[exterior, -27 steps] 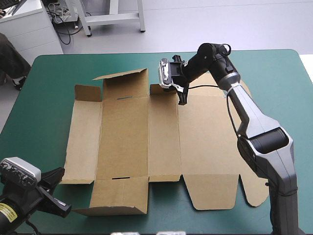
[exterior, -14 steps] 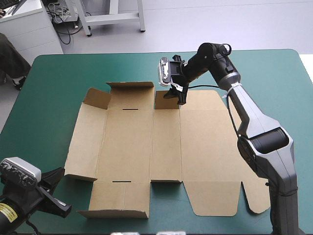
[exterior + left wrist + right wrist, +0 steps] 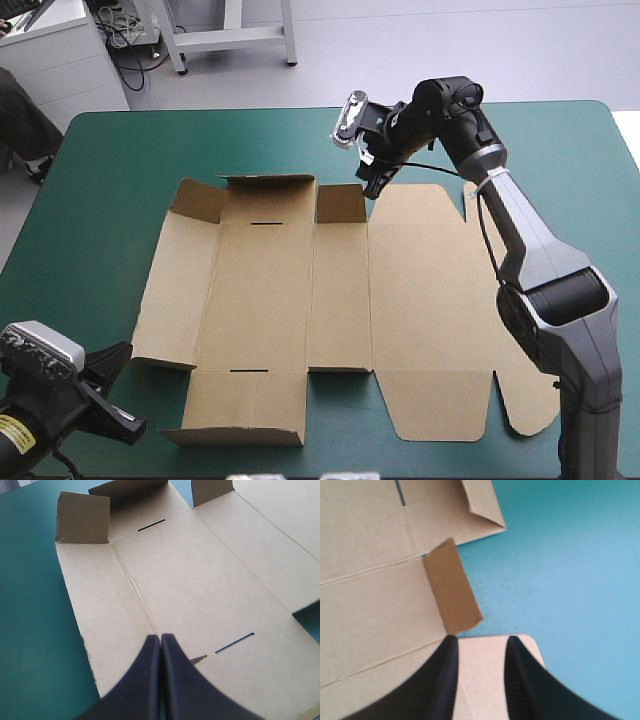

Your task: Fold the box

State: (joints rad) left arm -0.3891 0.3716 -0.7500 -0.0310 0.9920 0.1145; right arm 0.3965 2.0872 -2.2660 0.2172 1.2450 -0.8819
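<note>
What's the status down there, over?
Left fingers shut, near-left corner. Right fingers open, above far edge. Box mostly flat, far flaps up. Nothing blocking.

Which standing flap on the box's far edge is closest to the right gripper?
The small brown cardboard flap at the row's right end, beside the right gripper; the other two stand farther left.

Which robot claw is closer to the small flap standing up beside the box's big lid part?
Right. The right gripper hovers just beside the flap, at the far edge of the box. The left gripper is far off, by its near left corner.
</note>
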